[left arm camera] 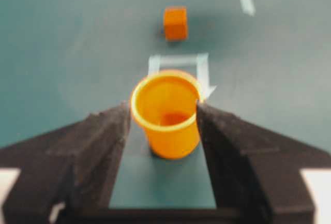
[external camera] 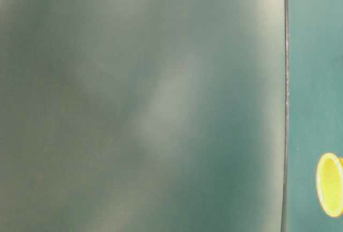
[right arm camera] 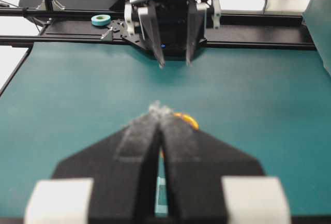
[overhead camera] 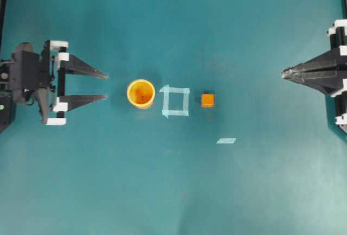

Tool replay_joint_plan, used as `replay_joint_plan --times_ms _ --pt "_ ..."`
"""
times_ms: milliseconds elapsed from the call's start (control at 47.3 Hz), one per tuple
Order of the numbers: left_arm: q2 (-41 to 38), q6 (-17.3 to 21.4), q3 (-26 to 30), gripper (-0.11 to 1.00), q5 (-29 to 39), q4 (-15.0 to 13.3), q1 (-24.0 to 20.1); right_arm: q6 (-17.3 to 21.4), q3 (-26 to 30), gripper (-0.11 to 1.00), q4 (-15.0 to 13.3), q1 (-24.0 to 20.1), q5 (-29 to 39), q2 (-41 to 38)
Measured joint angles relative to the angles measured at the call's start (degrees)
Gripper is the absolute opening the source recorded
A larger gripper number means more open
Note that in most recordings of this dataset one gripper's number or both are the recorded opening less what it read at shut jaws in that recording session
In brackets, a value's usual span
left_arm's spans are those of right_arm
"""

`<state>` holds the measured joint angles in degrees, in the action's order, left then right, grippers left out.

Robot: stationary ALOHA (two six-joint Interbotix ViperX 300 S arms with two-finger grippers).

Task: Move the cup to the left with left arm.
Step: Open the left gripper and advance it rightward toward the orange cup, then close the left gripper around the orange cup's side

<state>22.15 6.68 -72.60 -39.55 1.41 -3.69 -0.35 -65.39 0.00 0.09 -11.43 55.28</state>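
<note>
One cup, one cube, two pincers; left pincer open, empty; right pincer closed.

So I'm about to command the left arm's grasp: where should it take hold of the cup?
Grip the cup across its round side wall, coming level from the left gripper's side. It stands upright, mouth up, and the open fingers already line up with it.

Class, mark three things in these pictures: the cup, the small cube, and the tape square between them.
cup (overhead camera: 141,93): overhead view, on the dark inside of the cup.
cube (overhead camera: 207,100): overhead view, on its top face.
tape square (overhead camera: 176,114): overhead view, on the strip along its lower side.
</note>
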Motion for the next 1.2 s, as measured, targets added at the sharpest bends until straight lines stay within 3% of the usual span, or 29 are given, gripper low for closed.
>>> replay_joint_plan --times_ms 317,1204 --pt "-9.3 0.0 0.8 0.63 -5.7 0.0 -0.9 0.0 0.0 -0.01 0.0 0.0 0.0 0.0" --pt "-22.9 -3.3 9.3 0.75 -0.5 0.0 0.2 0.0 1.7 -0.01 0.0 0.0 2.4 0.4"
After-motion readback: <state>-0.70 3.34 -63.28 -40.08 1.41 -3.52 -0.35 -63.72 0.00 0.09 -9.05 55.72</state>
